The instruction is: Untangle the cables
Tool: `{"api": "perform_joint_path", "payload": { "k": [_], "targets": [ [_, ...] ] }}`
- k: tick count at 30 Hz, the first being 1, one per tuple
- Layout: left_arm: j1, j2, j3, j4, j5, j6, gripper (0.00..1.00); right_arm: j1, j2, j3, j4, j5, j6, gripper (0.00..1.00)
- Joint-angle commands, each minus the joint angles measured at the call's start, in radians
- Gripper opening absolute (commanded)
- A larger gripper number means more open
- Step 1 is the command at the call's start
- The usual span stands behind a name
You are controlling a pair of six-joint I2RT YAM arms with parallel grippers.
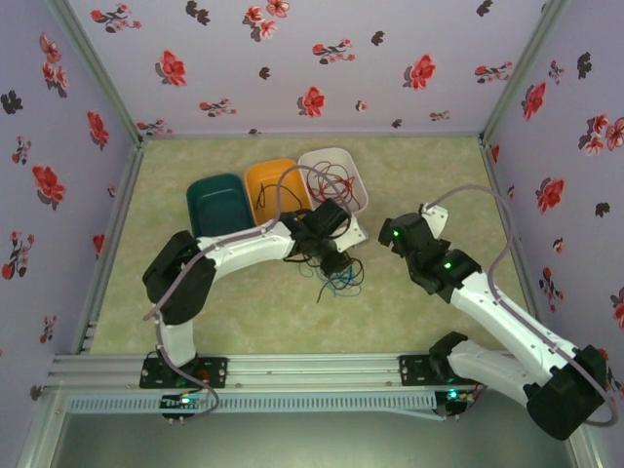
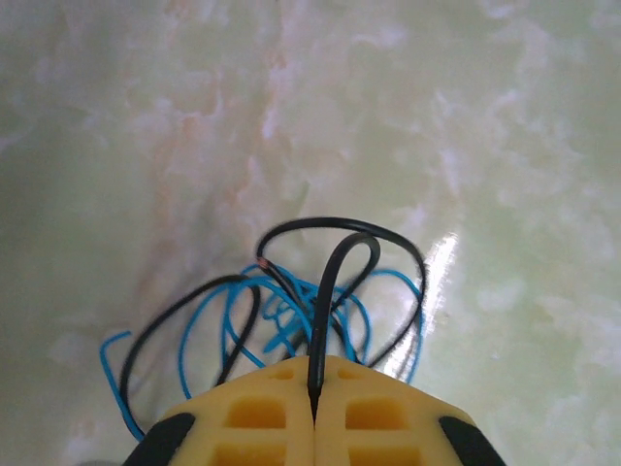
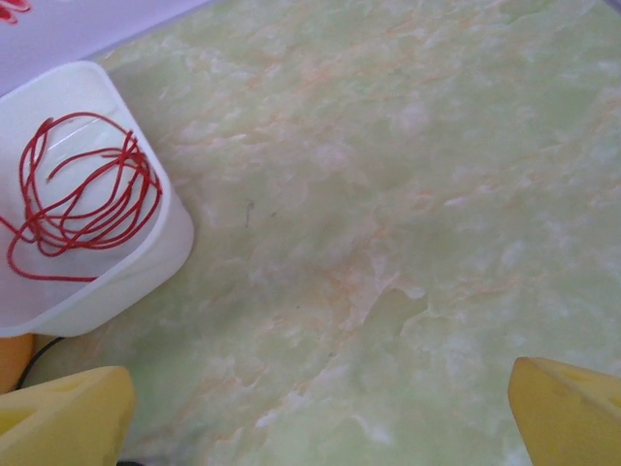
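Note:
A black cable [image 2: 392, 247] and a blue cable [image 2: 187, 333] lie tangled together on the green marbled table. My left gripper [image 2: 315, 390] is shut on a loop of the black cable, pinched between the yellow fingers. From above, that tangle [image 1: 339, 280] sits just in front of the left gripper [image 1: 334, 261]. A red cable [image 3: 82, 194] lies coiled inside the white bin [image 3: 146, 267]. To the right of the bin my right gripper [image 3: 315, 427] stands open over bare table, with nothing between its fingers [image 3: 58, 422].
Three bins stand in a row behind the tangle: teal [image 1: 200, 190], orange [image 1: 255, 175] with a dark wire in it, and white [image 1: 353, 171]. Flowered walls close in the table on three sides. Bare table lies right of the right gripper [image 1: 388, 235].

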Motion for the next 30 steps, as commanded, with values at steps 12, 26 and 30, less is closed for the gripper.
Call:
{"api": "perform_joint_path", "payload": {
  "k": [12, 26, 30],
  "targets": [
    [-0.024, -0.455, -0.315, 0.241, -0.092, -0.428, 0.0, -0.005, -0.102, -0.162, 0.204, -0.41, -0.069, 0.99],
    [-0.047, -0.563, -0.419, 0.304, -0.09, -0.346, 0.0, -0.001, 0.17, -0.11, 0.397, -0.797, -0.04, 0.96],
    [-0.046, -0.562, -0.45, 0.361, -0.139, -0.329, 0.0, 0.017, 0.243, -0.096, 0.366, -0.826, -0.063, 0.94]
  ]
}}
